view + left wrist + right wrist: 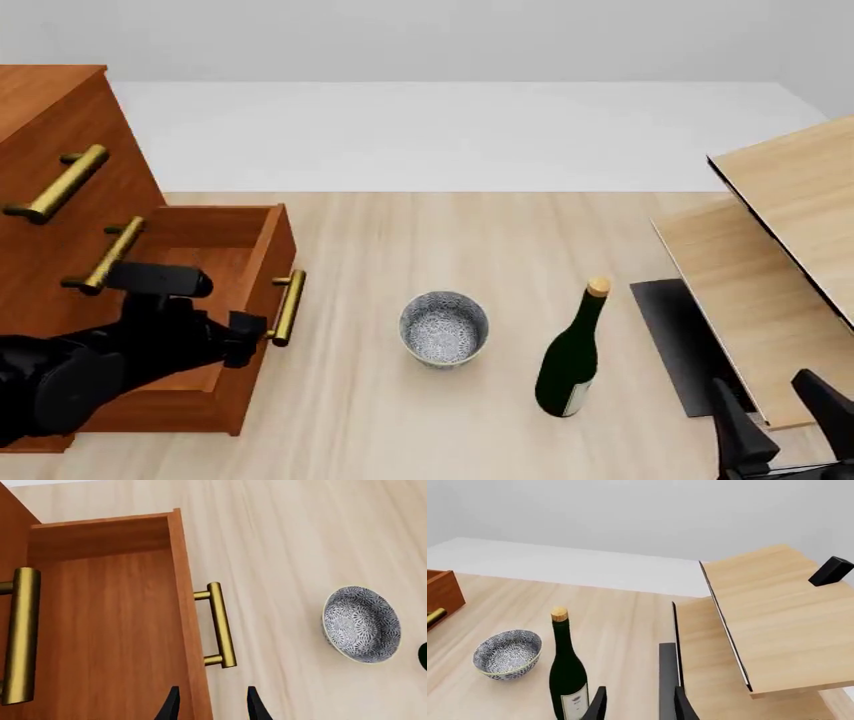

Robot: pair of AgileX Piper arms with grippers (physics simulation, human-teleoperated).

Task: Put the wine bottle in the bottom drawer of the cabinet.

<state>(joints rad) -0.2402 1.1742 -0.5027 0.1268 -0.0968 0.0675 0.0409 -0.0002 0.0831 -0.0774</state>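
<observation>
The wine bottle [571, 358], dark green with a tan cork, stands upright on the table right of the bowl; the right wrist view shows the bottle [567, 672] just beyond that gripper's fingertips. The reddish-brown cabinet [54, 150] fills the left. Its bottom drawer [262, 290] is pulled out, and its inside [113, 630] holds nothing that I can see. My left gripper [254, 340] is open just short of the drawer's brass handle [221, 625], its fingertips [171, 706] straddling the drawer front. My right gripper [774, 415] is open low at the right, apart from the bottle.
A speckled grey bowl [443, 328] sits between drawer and bottle, also seen as the bowl [507, 654] in the right wrist view. Pale light-wood furniture [787, 230] with a black base [674, 340] stands at the right. The middle drawer's handle [20, 635] overhangs the open drawer.
</observation>
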